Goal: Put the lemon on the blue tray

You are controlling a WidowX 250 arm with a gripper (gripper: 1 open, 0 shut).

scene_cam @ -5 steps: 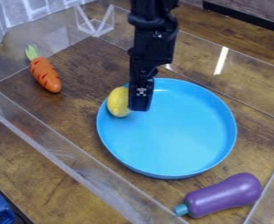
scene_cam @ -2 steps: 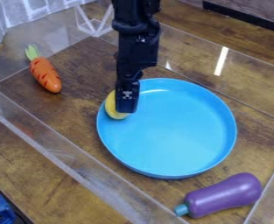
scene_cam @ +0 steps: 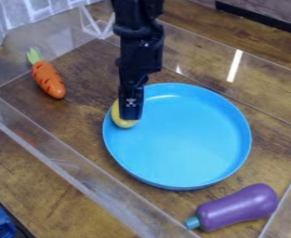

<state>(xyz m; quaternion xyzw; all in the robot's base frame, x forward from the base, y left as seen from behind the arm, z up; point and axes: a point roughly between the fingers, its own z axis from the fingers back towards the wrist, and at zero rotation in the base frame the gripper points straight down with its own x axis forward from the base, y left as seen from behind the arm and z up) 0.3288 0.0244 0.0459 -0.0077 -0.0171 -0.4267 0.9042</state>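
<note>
Camera view: my claw [scene_cam: 130, 99] is down over the lemon [scene_cam: 126, 118], at the rim of the blue tray [scene_cam: 178, 149], on the side toward the carrot [scene_cam: 48, 79]. Lemon is partly hidden behind my fingers; can't tell if I've clamped it or the fingers are still apart. Lemon sits at the tray's edge; whether it touches the tray, can't tell. Carrot lies on the table [scene_cam: 63, 153], well apart from the tray. Eggplant [scene_cam: 234, 206] lies near the tray's opposite side.
</note>
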